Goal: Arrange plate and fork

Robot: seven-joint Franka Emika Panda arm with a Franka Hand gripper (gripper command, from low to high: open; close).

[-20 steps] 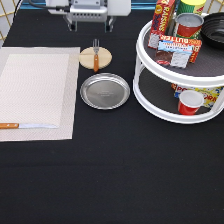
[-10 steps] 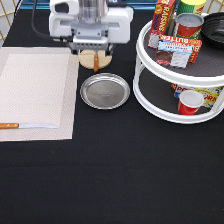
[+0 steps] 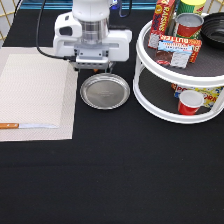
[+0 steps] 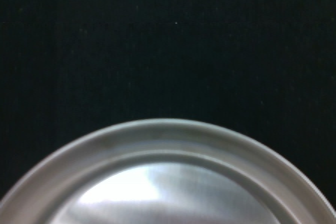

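Note:
The round shiny silver plate [image 3: 105, 91] lies flat on the black table, just to the exterior view's right of the placemat. My gripper [image 3: 93, 68] hangs over the table right at the plate's top rim, and its white body covers the spot behind it. The wrist view shows the plate's rim and part of its flat centre [image 4: 165, 165] from close above, with black tablecloth beyond. The fork is hidden under the hand or out of view. Nothing shows in the gripper.
A beige placemat [image 3: 35, 90] lies at the exterior view's left with a wooden-handled knife [image 3: 25, 126] along its bottom edge. A white two-tier turntable [image 3: 150, 100] stands at the right, holding cans, boxes and a red cup [image 3: 189, 102].
The arm has moved toward the exterior view's bottom and lower. It now covers the wooden coaster and the fork that showed a second ago. The plate and knife have not moved.

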